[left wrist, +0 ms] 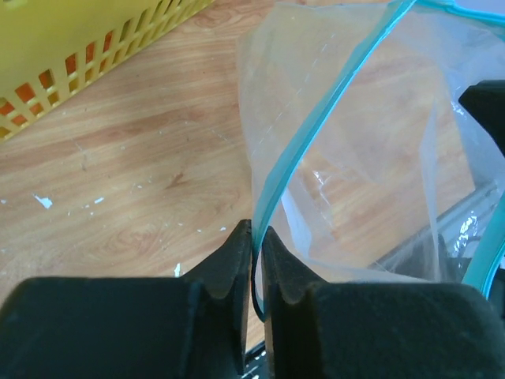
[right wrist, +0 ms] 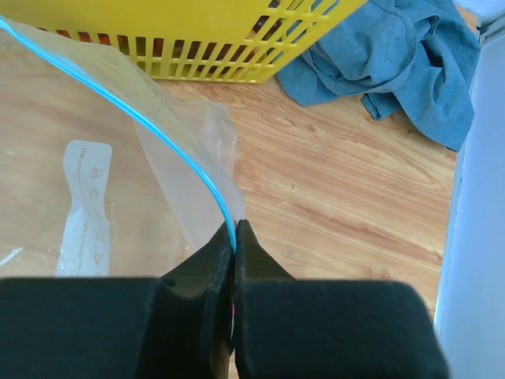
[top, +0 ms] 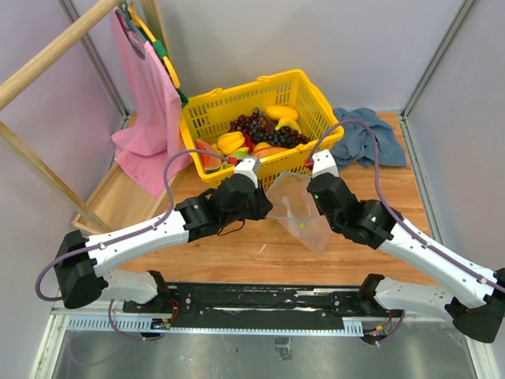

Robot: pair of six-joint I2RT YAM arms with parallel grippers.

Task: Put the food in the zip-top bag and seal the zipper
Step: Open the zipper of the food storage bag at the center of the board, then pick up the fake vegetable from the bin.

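Top external view: a pink cloth (top: 150, 110) hangs at the far left. The left gripper (left wrist: 256, 237) is clenched on the zipper (left wrist: 316, 118) at the left end of the zip-top bag (top: 304, 213). The bag is stretched between the two arms over the wooden table (top: 237, 253), its mouth gaping. The right gripper (right wrist: 234, 229) pinches the same blue strip at the bag's right end. The food (top: 264, 130) lies in the yellow basket (top: 308, 87) just beyond the bag. A blue cloth (top: 367, 138) lies crumpled at the far right.
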